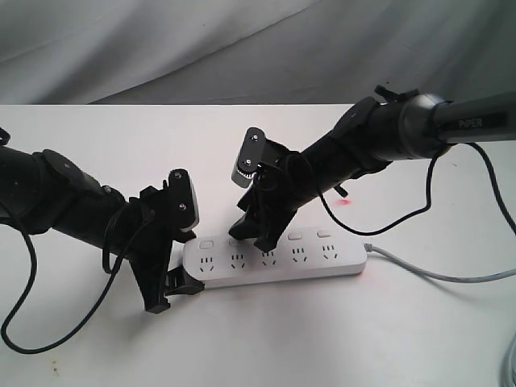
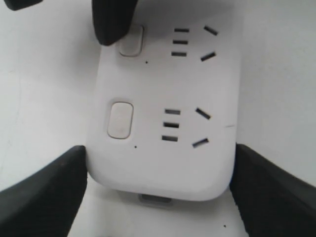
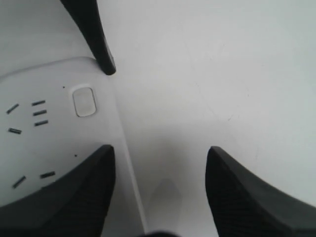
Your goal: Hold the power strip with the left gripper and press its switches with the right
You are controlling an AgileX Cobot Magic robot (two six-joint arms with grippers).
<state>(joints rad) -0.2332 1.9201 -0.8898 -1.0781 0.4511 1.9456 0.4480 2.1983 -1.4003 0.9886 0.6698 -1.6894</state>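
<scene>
The white power strip [image 1: 278, 260] lies flat on the table, its grey cord [image 1: 435, 276] running off to the right. My left gripper [image 1: 184, 268] is shut on the strip's left end. In the left wrist view its fingers [image 2: 47, 190] press both long sides of the power strip [image 2: 163, 158]. My right gripper [image 1: 254, 235] stands open over the row of switches [image 1: 295, 237]. One of its fingertips [image 2: 111, 22] rests at the edge of the second switch [image 2: 131, 40]. In the right wrist view one finger [image 3: 69, 192] is over the strip and the other hangs over bare table; the first switch [image 3: 84, 101] shows beyond.
The white table [image 1: 387, 339] stretches around the strip. A grey cloth backdrop [image 1: 242, 40] hangs behind it. A loose black cable [image 1: 24, 322] loops from the left arm onto the table. A small red light spot [image 1: 345, 200] lies behind the strip.
</scene>
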